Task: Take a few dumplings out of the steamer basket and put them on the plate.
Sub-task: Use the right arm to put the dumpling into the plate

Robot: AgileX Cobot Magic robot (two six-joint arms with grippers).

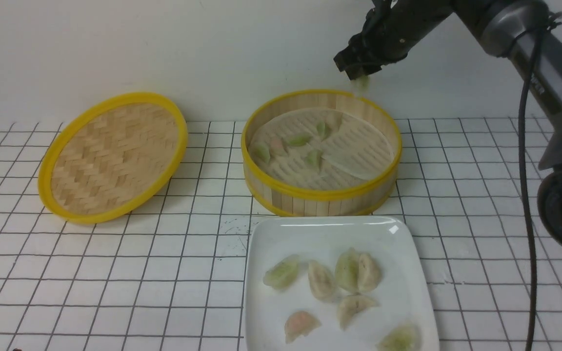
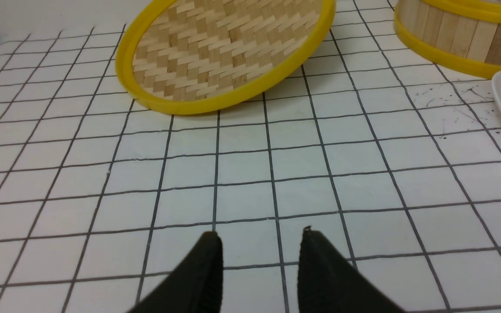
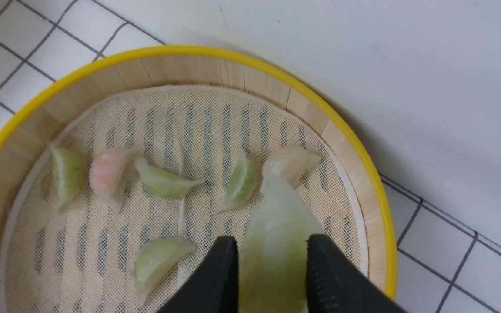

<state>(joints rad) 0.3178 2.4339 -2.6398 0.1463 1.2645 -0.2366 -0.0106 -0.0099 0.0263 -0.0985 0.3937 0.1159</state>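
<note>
Gently now: right jaws clench a green dumpling, left jaws gape; we should carry it level to the plate.

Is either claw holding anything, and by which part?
The right claw holds a pale green dumpling, pinched at one end, the rest poking past its tips. The left claw is open, empty.
</note>
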